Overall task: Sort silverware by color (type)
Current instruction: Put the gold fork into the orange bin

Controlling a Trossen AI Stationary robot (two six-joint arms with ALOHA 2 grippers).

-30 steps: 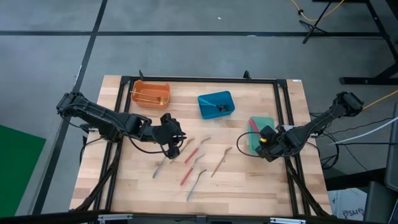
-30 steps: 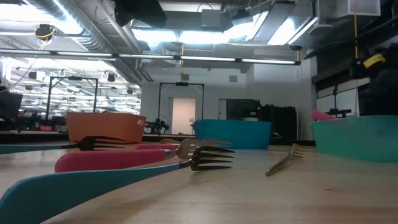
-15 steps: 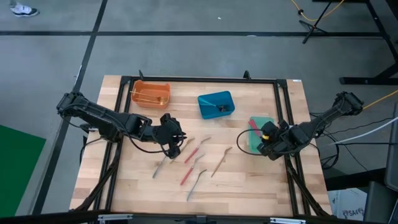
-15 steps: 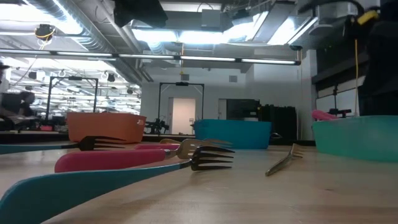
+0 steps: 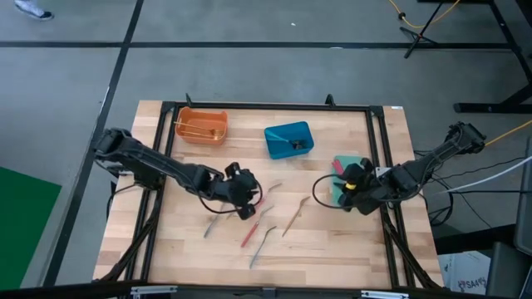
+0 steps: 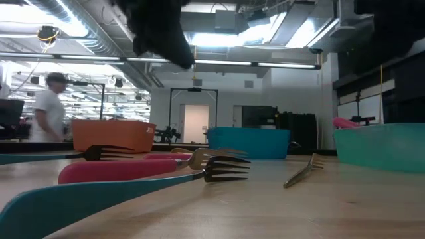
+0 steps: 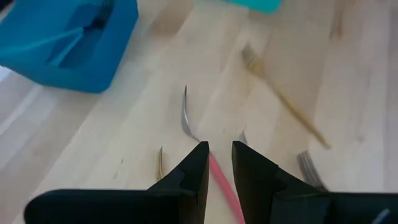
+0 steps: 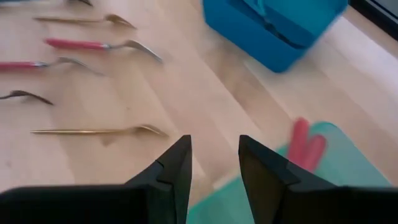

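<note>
The left end effector (image 5: 243,194) hovers over the red-handled utensil (image 7: 225,188) near the blue bin (image 5: 289,139), fingers parted, holding nothing, apparently lining up a pick. The right end effector (image 5: 352,184), also empty and parted, waits at the green bin (image 5: 339,195).

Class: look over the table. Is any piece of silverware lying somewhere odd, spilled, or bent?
Nothing stands out. Several utensils lie loose on the table, simply unsorted, while the orange bin, blue bin and green bin stand upright.

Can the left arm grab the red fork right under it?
Probably yes. The left gripper hangs right over the red fork, fingers apart, and nothing lies across its handle; the other forks lie apart from it.
</note>
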